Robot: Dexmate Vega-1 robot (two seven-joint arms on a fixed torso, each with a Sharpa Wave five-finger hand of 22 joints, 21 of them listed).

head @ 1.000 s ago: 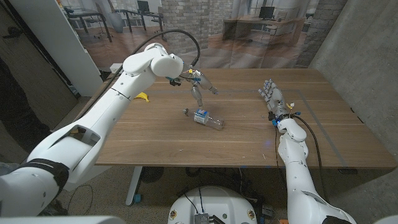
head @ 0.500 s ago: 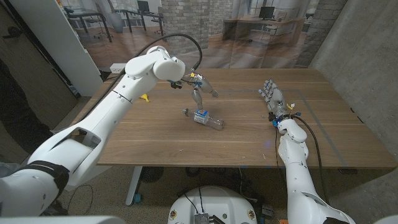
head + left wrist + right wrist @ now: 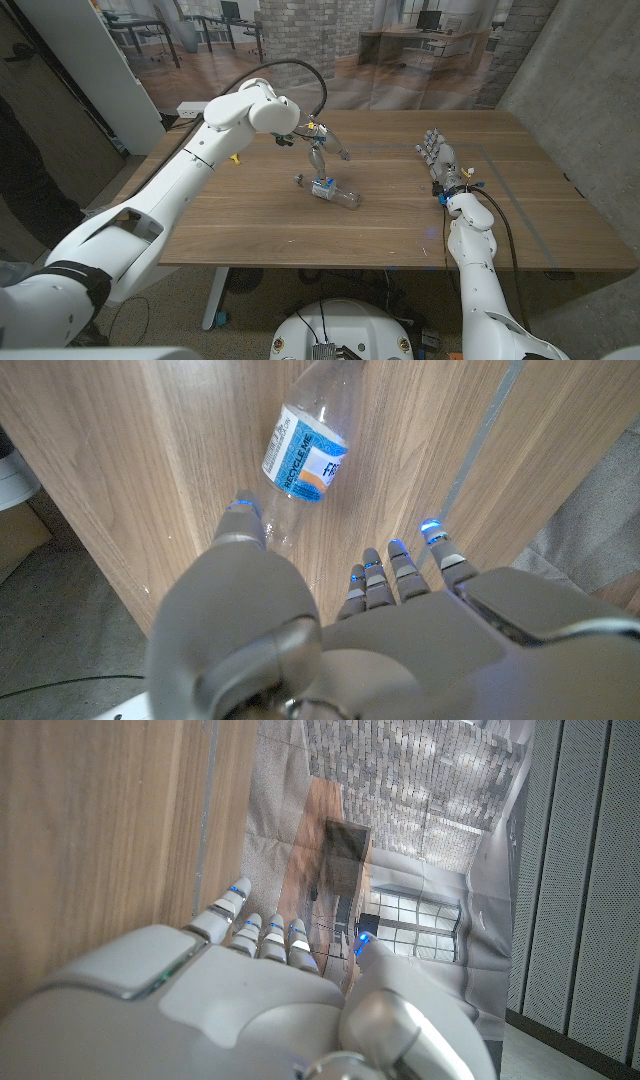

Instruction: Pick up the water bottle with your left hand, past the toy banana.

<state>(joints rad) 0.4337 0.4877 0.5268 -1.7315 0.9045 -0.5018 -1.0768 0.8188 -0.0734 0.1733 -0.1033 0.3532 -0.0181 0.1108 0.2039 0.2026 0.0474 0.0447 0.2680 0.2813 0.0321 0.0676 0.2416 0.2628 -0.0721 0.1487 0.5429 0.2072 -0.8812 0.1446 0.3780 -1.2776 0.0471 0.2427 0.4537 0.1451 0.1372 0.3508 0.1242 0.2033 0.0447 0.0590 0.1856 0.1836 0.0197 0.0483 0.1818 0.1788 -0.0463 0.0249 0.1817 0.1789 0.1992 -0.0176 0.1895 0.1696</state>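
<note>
A clear plastic water bottle [image 3: 333, 191] with a blue label lies on its side near the middle of the wooden table [image 3: 400, 225]. My left hand [image 3: 321, 150] hangs just above and behind it, fingers pointing down and apart, holding nothing. In the left wrist view the bottle [image 3: 305, 450] lies just beyond the fingertips [image 3: 243, 512] of my left hand [image 3: 330, 595]. The yellow toy banana [image 3: 233, 157] peeks out behind my left arm at the table's left side. My right hand [image 3: 438, 155] stands at the right side of the table, fingers straight and empty.
The table's right half around my right hand is bare wood. A dark cable [image 3: 290, 65] loops over my left arm. Behind the table hangs a printed backdrop of an office.
My left hand has come down and a little forward toward the bottle. The bottle and my right hand have stayed put.
</note>
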